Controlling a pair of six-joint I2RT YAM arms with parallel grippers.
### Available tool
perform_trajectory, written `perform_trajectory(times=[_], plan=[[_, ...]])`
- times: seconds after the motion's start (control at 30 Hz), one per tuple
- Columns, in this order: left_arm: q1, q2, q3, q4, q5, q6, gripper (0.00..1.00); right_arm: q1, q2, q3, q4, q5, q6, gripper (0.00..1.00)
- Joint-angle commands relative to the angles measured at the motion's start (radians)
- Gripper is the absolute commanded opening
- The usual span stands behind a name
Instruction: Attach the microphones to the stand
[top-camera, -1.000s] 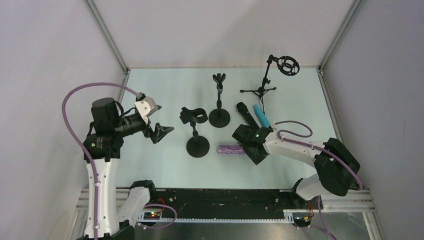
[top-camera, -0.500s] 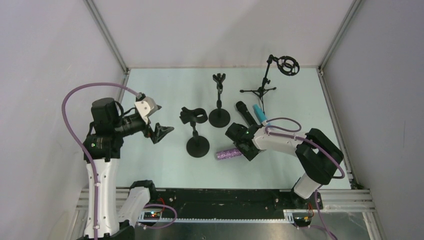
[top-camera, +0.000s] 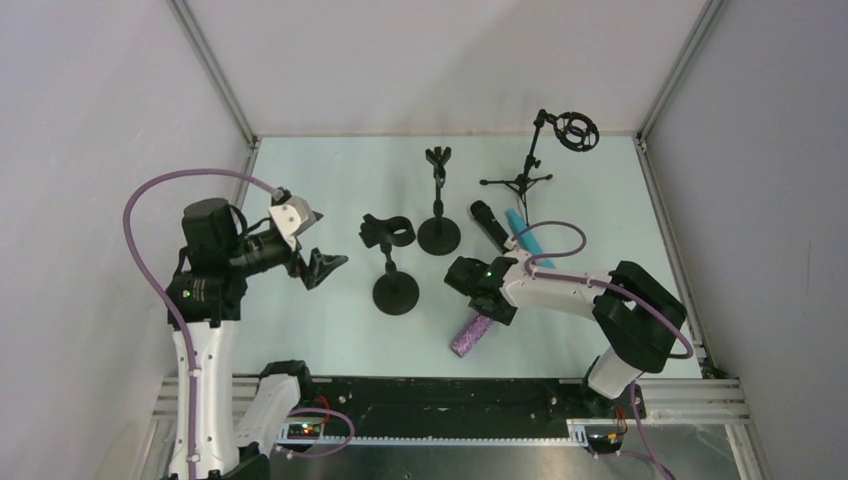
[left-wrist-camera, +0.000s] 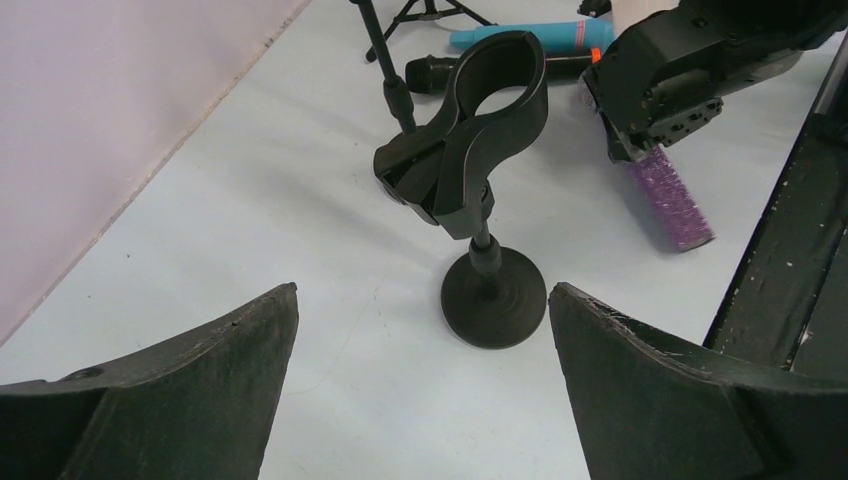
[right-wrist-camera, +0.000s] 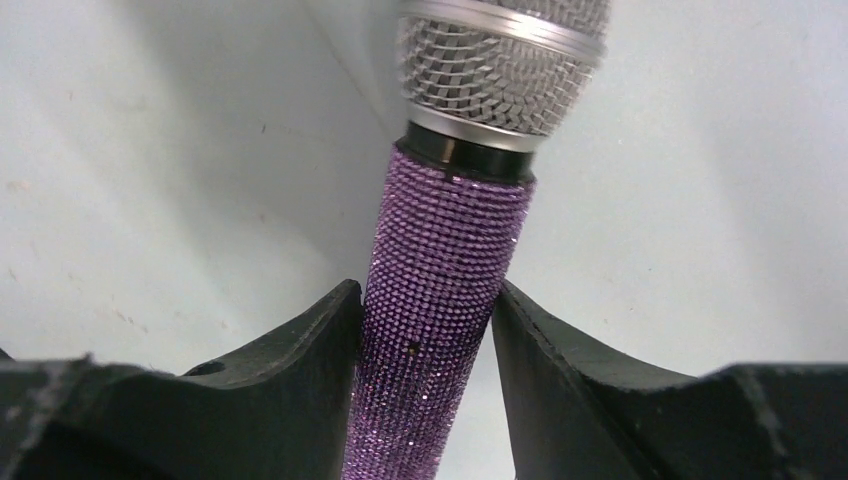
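My right gripper (top-camera: 484, 296) is shut on the purple glittery microphone (top-camera: 471, 335), whose free end points toward the table's near edge. In the right wrist view my gripper (right-wrist-camera: 428, 330) clamps the purple body (right-wrist-camera: 440, 250) just below the silver mesh head (right-wrist-camera: 500, 60). The black microphone (top-camera: 490, 224) and the teal microphone (top-camera: 526, 235) lie side by side behind the right arm. A round-base stand with a clip (top-camera: 388, 233) stands at the centre. My left gripper (top-camera: 322, 265) is open and empty left of it, and faces that stand (left-wrist-camera: 470, 140) in the left wrist view.
A second round-base stand (top-camera: 438, 232) is behind the first. A tripod stand with a ring mount (top-camera: 575, 131) is at the back right. The left wrist view shows the purple microphone (left-wrist-camera: 672, 198) under the right gripper. Enclosure walls stand on three sides.
My right gripper has turned with the purple microphone in it. The microphone swung from lying sideways to pointing at the near edge. The left arm has not moved.
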Motion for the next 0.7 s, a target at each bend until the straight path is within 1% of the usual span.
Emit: perform_trajectory(times=[0.0,0.03,0.23,0.3,0.4,0.5,0.67], plan=[[0.007,-0.019,-0.017,0.014,-0.011,0.01,1.0,0.072,-0.032,0.062,-0.034,0.133,-0.161,0.02],[0.008,-0.02,-0.021,0.014,-0.016,0.01,1.0,0.08,-0.039,0.064,-0.028,0.136,-0.178,0.0],[0.007,-0.026,-0.029,0.013,-0.014,0.002,1.0,0.122,-0.098,0.064,0.005,0.098,-0.251,0.0],[0.008,-0.028,-0.033,0.013,-0.011,0.004,1.0,0.118,-0.103,0.062,0.03,0.074,-0.284,0.02],[0.007,-0.03,-0.035,0.013,-0.008,0.003,1.0,0.1,-0.089,0.042,0.079,0.015,-0.34,0.06],[0.007,-0.033,-0.038,0.014,-0.011,0.002,1.0,0.079,-0.066,0.021,0.137,-0.065,-0.381,0.08],[0.007,-0.031,-0.035,0.013,-0.009,0.004,1.0,0.062,-0.015,-0.004,0.193,-0.15,-0.432,0.09]])
